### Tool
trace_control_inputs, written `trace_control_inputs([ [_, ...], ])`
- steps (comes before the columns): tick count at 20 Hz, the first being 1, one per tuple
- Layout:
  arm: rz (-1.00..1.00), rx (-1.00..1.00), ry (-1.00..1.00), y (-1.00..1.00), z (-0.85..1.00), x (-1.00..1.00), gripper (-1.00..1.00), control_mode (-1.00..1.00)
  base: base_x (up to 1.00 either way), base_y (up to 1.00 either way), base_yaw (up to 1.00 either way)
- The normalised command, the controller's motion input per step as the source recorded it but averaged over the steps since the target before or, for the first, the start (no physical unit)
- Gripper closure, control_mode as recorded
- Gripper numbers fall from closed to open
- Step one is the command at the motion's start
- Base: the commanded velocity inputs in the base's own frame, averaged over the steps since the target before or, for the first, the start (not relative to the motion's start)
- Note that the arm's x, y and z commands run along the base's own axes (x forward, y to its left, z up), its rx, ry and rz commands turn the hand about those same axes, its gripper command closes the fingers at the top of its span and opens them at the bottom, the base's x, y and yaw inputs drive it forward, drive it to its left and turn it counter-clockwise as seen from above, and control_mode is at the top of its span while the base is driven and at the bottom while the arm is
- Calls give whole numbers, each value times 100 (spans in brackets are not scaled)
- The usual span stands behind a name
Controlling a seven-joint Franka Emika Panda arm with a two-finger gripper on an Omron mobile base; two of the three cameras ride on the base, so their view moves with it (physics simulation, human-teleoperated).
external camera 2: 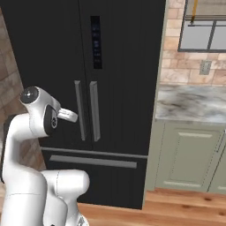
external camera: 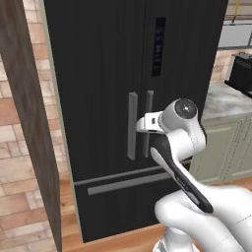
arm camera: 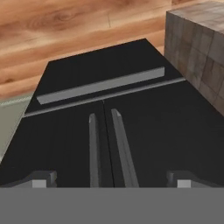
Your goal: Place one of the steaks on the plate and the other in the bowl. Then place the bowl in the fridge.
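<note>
The tall black fridge (external camera: 98, 74) (external camera 2: 123, 66) (arm camera: 144, 131) stands shut, with a small dark display panel (external camera: 158, 47) on its right door. Two grey vertical door handles (arm camera: 93, 148) (external camera: 132, 125) (external camera 2: 94, 110) meet at the centre seam, and a long grey drawer handle (arm camera: 100, 85) (external camera: 128, 182) runs below them. My gripper (arm camera: 111, 179) is open and empty. It faces the door handles from a short distance, one fingertip on each side of the pair. The steaks, the plate and the bowl are out of view.
A dark wooden side panel (external camera: 29, 123) (arm camera: 197, 43) flanks the fridge on its left. To its right, a marble counter (external camera 2: 190, 103) (external camera: 226, 101) tops grey-green cabinets (external camera 2: 190, 154). A black appliance (external camera: 242, 74) sits on that counter. The wood floor (arm camera: 65, 22) lies below.
</note>
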Motion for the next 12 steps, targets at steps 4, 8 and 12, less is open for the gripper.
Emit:
trace_control_inputs([
  [4,0,-1,0,14,-13,48,-100,-100,0,0,0],
  [8,0,0,0,0,-7,42,-100,-100,0,0,0],
  [12,0,0,0,0,-11,40,-100,-100,0,0,0],
])
